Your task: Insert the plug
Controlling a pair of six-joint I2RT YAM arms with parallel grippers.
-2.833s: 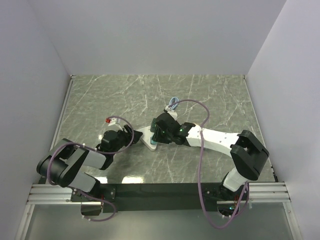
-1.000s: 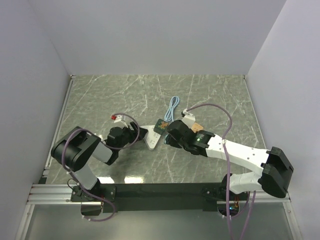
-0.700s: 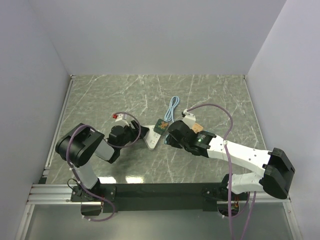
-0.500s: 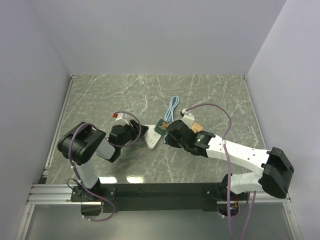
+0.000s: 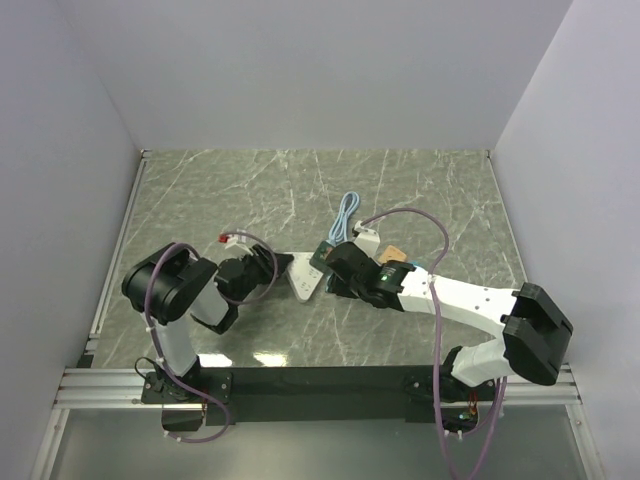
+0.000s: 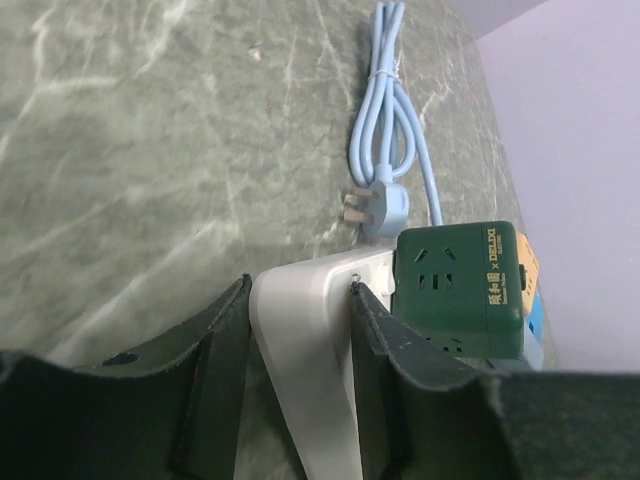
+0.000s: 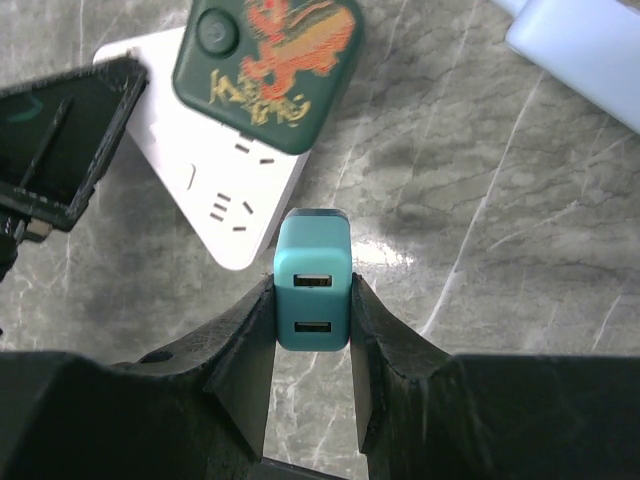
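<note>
Plastic, smooth and teal, sits clenched between my right fingers (image 7: 250,345): a small boxy teal charger plug (image 7: 312,292) with rounded corners and two USB slots facing my wrist camera. I hold it over the glossy grey-green veined marble table (image 7: 480,230), just beside the near edge of the flat white plastic power strip (image 7: 215,190), whose free three-slot socket shows close by. A dark green rounded cube adapter (image 7: 268,70) with an orange-red printed figure sits on the strip. My left fingers (image 6: 215,345) are clamped on the strip's broad faces. Beyond it lies a coiled pale blue rubbery cable (image 6: 385,110) ending in a three-pin plug.
</note>
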